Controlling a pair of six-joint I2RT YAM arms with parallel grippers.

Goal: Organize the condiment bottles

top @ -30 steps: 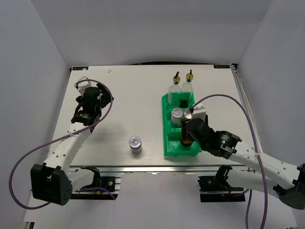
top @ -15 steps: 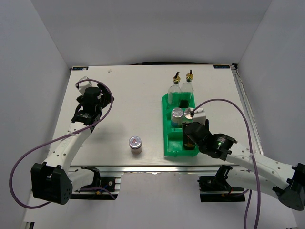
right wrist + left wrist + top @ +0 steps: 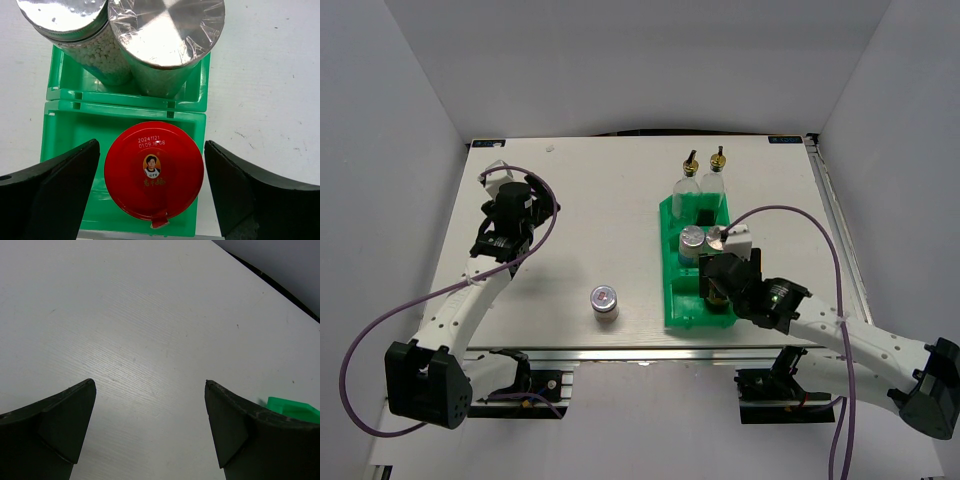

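Bright, even light; glare on the silver lids (image 3: 165, 30), near fingers (image 3: 50, 195) dark and soft-edged.

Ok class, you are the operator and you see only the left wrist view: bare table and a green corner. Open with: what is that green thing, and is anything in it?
Observer: It is a green bin with three compartments. Two tall spouted bottles stand in the far one.
Operator: What is in the near compartment?
Observer: A red-capped jar. The right tool is open around its cap, with a gap on each side.
Operator: Is anything left outside the bin?
Observer: Yes, one silver-lidded jar stands alone on the table, between the two arms.
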